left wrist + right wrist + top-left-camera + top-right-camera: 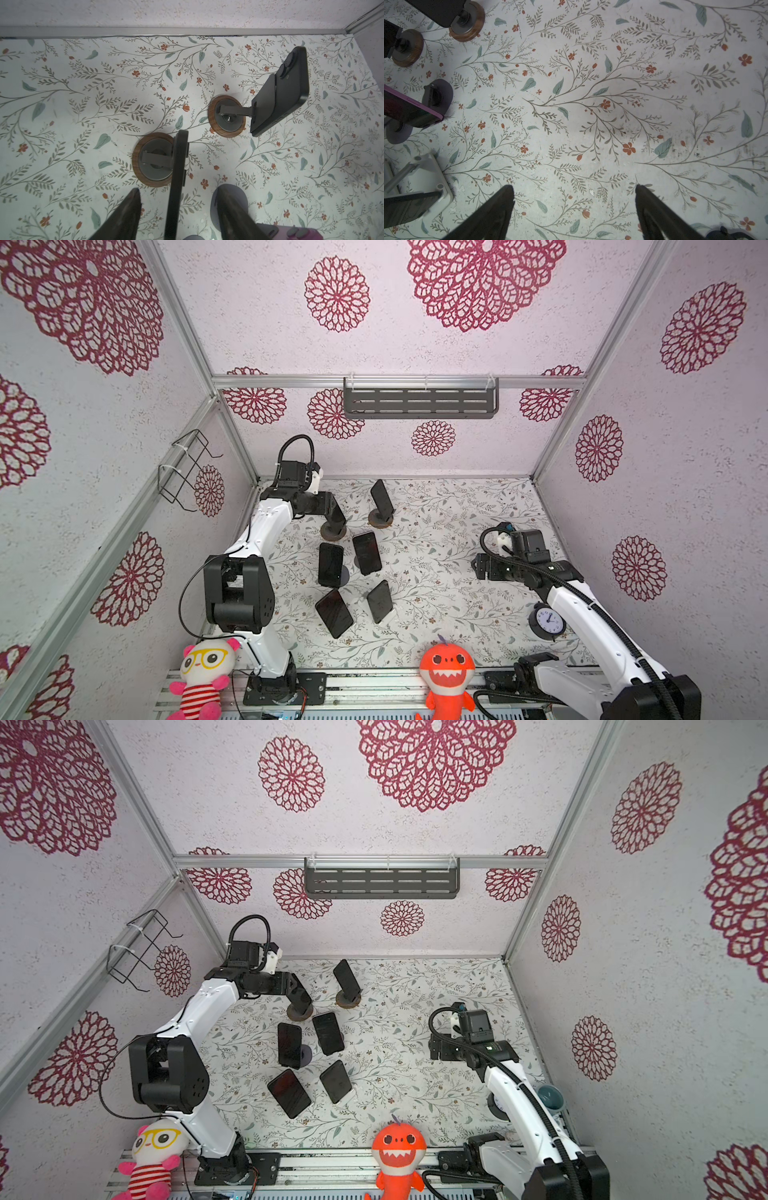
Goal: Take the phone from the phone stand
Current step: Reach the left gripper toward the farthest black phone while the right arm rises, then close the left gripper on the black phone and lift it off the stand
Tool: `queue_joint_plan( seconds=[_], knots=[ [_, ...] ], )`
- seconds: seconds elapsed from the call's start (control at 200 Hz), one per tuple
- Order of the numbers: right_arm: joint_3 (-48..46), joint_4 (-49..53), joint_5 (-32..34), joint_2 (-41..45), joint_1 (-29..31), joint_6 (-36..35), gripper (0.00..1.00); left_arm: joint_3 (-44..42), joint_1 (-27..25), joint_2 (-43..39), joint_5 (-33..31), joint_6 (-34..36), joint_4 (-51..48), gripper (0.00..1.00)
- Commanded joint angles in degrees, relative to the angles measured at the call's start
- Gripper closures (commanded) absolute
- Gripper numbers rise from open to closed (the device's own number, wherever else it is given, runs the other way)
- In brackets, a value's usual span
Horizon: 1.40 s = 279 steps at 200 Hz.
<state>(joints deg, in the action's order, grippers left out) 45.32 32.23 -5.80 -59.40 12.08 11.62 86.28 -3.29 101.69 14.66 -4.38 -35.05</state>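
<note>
Top view: left gripper (337, 517) down over rear-left stand (333, 533). Left wrist: phone (178, 166) upright on stand, edge-on between fingers (126, 209), jaws half open, gaps both sides. Right wrist: right gripper (573, 187) wide open, empty, above mat (591, 104).

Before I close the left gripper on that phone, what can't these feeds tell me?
- Left wrist view: the phone stands edge-on between the fingers of the left gripper, so how the stand holds it is hidden. The frame edge cuts off its near end.
- Both top views: the left gripper covers part of that phone; the rest shows above the stand's wooden base.
</note>
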Motion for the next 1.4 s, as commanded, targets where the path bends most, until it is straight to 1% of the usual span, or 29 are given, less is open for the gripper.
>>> queue_joint_plan(
  seconds=[0.0,0.07,0.185,0.26,0.345,0.43,0.6,0.671,0.756,0.861,1.011,1.131,1.216,1.336,1.391],
  knots=[
    [-0.3,0.0,0.9,2.1,0.2,-0.1,0.06,-0.2,-0.1,0.4,1.6,1.5,1.4,0.48],
    [-0.5,-0.1,1.0,2.2,0.2,0.1,0.06,-0.1,-0.2,0.7,2.0,1.3,1.5,0.56],
    [-0.6,0.0,1.4,1.5,0.1,0.2,0.06,0.0,-0.2,1.0,2.0,1.4,1.3,0.65],
    [-0.6,0.1,1.2,1.1,0.2,0.2,0.06,0.0,-0.2,1.2,1.7,1.6,1.0,0.67],
    [-0.5,0.1,1.3,0.9,0.2,0.1,0.05,-0.1,-0.2,1.3,1.3,2.0,0.9,0.73],
    [-0.5,0.0,1.3,0.8,0.2,0.0,0.05,0.1,-0.2,1.7,1.0,2.3,0.6,0.75],
    [-0.5,0.0,1.4,0.9,0.2,0.1,0.05,1.6,-0.2,2.9,0.8,2.4,-1.3,0.84],
    [-0.4,0.0,1.4,0.9,0.2,0.0,0.05,2.6,-0.3,3.2,0.8,2.6,-2.4,0.89],
    [-0.2,0.2,1.5,0.9,0.2,0.2,0.05,3.4,-0.2,2.6,0.8,2.6,-2.9,0.9],
    [0.2,0.2,0.8,1.0,0.3,0.6,0.05,4.3,-0.2,1.3,0.9,2.1,-2.9,0.95],
    [2.2,1.3,0.0,0.9,0.8,0.8,0.06,6.0,-0.2,-1.2,1.1,0.7,-3.0,1.0],
    [3.9,1.6,0.4,1.0,1.3,1.1,0.06,7.9,-0.2,-3.9,1.1,-1.4,-3.5,1.0],
    [4.6,0.4,-0.2,1.2,1.6,1.2,0.07,9.3,-0.2,-6.3,2.4,-4.2,-3.8,1.0],
    [7.9,0.7,-1.5,0.6,2.7,0.2,0.07,10.8,-0.2,-9.7,5.3,-11.2,-4.1,1.0],
    [9.9,1.4,-1.9,-0.2,3.2,0.1,0.07,11.5,-0.3,-10.6,9.0,-13.4,-5.0,1.0]
  ],
)
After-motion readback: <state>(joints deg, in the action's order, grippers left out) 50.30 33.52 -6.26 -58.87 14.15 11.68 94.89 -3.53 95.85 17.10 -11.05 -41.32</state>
